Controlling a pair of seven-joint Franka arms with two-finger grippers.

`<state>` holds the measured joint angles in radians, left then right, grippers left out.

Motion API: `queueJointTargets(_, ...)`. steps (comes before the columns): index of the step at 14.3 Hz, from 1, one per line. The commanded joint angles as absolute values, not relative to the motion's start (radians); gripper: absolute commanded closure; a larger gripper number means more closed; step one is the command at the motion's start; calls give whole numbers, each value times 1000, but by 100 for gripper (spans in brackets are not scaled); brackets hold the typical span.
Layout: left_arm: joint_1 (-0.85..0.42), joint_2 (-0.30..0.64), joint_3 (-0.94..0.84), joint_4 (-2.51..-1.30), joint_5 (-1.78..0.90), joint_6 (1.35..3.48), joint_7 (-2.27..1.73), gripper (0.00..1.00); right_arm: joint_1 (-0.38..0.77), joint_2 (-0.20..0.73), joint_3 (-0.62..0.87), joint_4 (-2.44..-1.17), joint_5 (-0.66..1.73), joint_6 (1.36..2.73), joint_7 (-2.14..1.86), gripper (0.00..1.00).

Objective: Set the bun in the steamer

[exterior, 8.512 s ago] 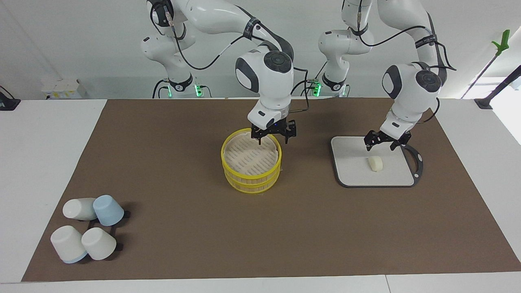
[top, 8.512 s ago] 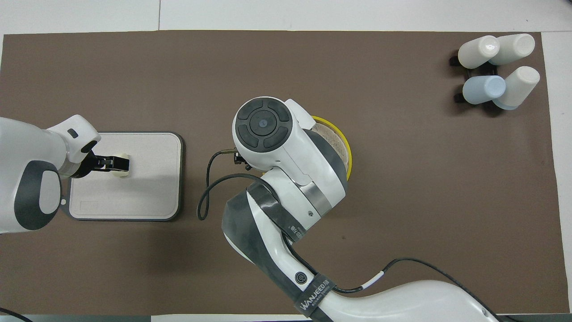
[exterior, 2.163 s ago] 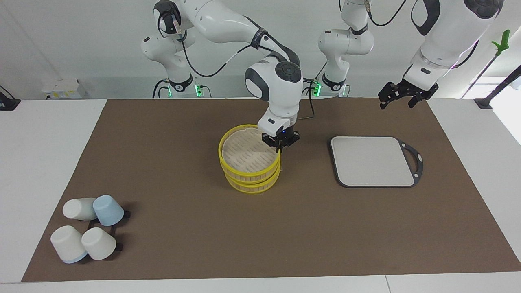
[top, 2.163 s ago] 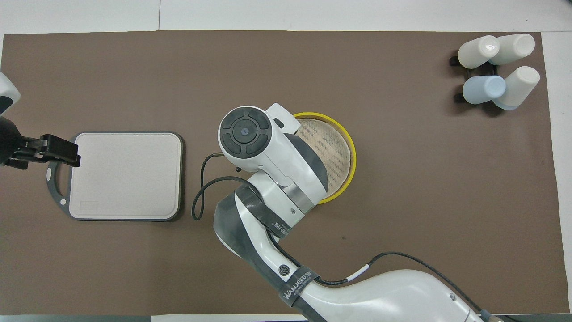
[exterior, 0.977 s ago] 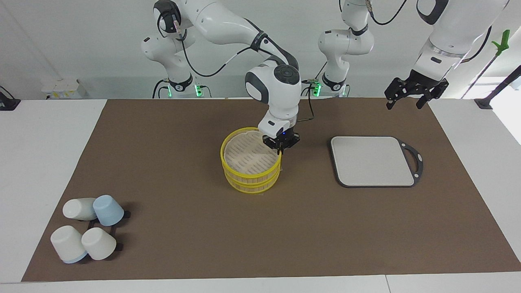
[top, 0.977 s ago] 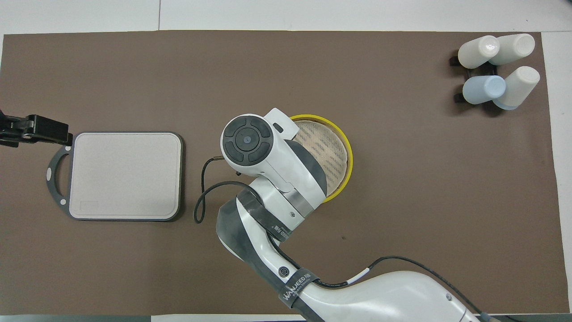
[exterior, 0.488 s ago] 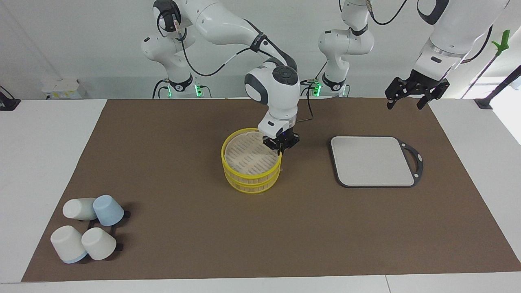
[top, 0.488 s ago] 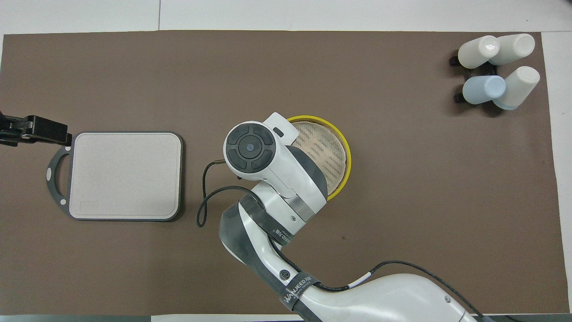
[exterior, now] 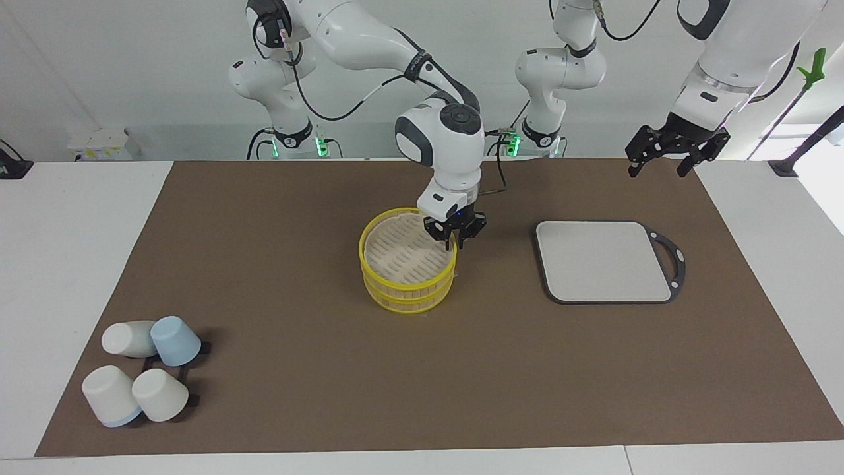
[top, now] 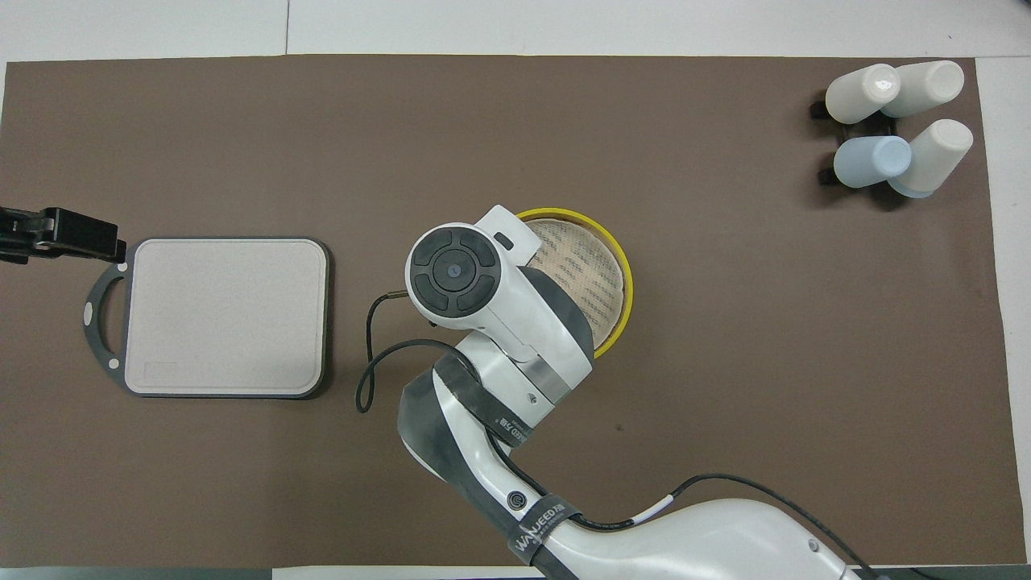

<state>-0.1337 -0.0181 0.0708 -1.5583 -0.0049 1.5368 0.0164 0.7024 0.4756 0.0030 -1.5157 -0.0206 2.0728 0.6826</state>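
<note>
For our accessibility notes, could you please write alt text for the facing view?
The right gripper is at the yellow-rimmed bamboo steamer's rim at mid-table, lid on, no bun visible. The left gripper hangs open, raised above the mat's edge near the bare grey board. Four upturned cups cluster at the right arm's end.

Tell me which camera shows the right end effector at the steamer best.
The facing view: the right end effector shows at the steamer's rim toward the left arm's end. In the overhead view the right arm's own wrist hides it; only part of the steamer shows.
</note>
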Motion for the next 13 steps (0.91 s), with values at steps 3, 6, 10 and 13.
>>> queueJointTargets(3, -114, -21, 63, -1562, -9, 1549, 31, 0, 626, 448, -8, -1414, -34, 1937, 658, 0)
queueJointTargets(6, -115, -21, 61, -1563, -9, 1554, 31, 0, 493, 379, -6, -1428, -25, 1902, 482, 0)
queueJointTargets(10, -115, -21, 61, -1563, -9, 1554, 29, 0, 316, 319, -6, -1430, -20, 1794, 194, 0)
queueJointTargets(13, -115, -21, 63, -1563, -9, 1552, 29, 0, 177, 264, -6, -1440, -20, 1705, 69, 0)
